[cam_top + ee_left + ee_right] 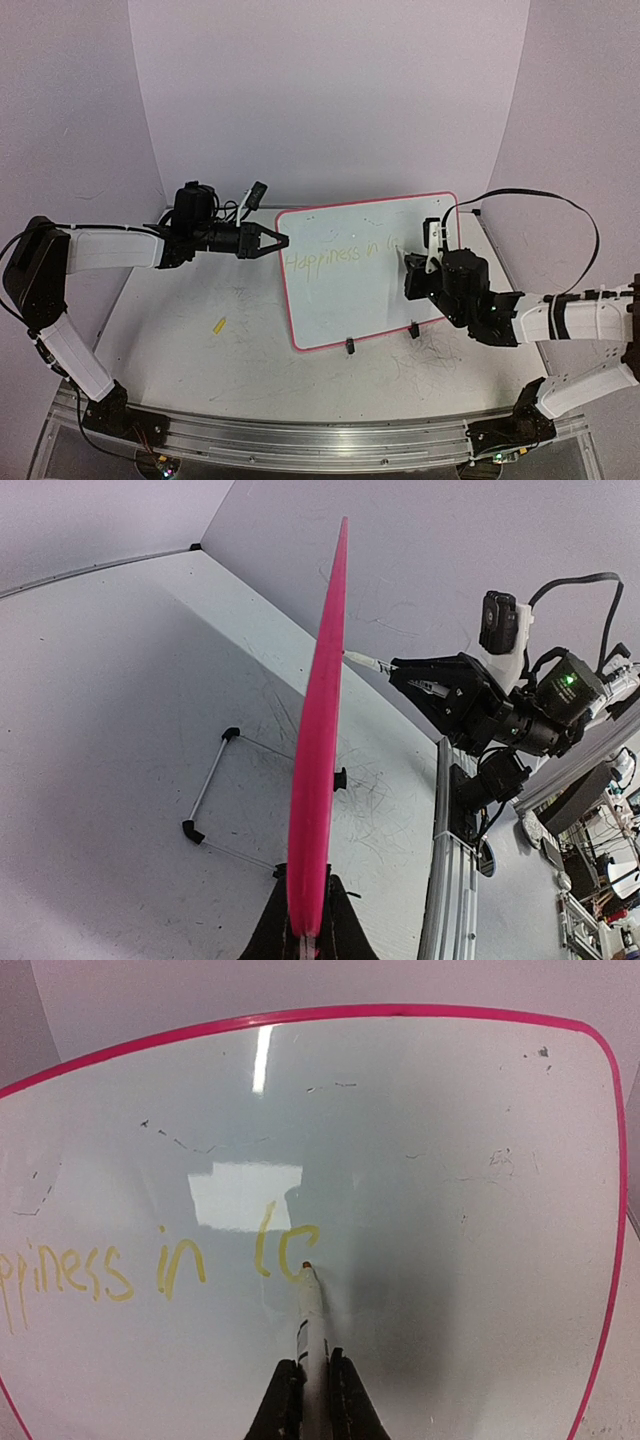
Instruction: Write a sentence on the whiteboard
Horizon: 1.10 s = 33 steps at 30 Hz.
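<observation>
Jaws of the left gripper (280, 240) pinch the left rim of the whiteboard (370, 305); in the left wrist view the pink edge runs straight up from between them. Below that gripper a small yellow piece (218, 325) lies on the scuffed table (180, 370), well apart from the board. The whiteboard stands near the middle of the table, tilted back, with two black clip feet (350, 346) at its lower edge. Across its upper half runs the sentence (335, 257) in faint yellow-green, reading roughly "Happiness in" followed by two short strokes. At the right end of the writing, the right gripper (312, 1385) has its jaws pressed onto a white marker (312, 1315), whose tip touches the board at the last stroke.
</observation>
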{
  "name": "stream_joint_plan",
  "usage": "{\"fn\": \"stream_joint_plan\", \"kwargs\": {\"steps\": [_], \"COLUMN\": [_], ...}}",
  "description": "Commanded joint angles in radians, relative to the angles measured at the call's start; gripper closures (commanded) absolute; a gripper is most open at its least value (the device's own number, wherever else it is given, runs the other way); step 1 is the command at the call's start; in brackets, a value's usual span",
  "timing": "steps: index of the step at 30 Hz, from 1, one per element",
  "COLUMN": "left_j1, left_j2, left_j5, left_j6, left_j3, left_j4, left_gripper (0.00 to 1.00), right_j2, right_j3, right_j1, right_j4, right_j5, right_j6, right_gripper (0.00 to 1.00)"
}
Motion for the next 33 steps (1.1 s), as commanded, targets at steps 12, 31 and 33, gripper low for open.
{"fn": "stream_joint_plan", "kwargs": {"steps": [12, 31, 33], "left_j1": [-0.005, -0.007, -0.007], "left_j2": [-0.019, -0.021, -0.021], "left_j5": [-0.026, -0.027, -0.027], "left_j6": [0.043, 0.045, 0.045], "left_j3": [0.026, 0.026, 0.025], "left_j4": [-0.049, -0.050, -0.050], "left_gripper": [1.00, 1.00, 1.00], "right_j2": [0.029, 0.009, 0.007], "right_j3": [0.057, 0.024, 0.014], "right_j1": [-0.005, -0.004, -0.003], "right_j4": [0.039, -0.013, -0.026], "right_j5": [0.052, 0.014, 0.008], "right_j6": [-0.040, -0.006, 0.005], "right_gripper": [1.00, 1.00, 1.00]}}
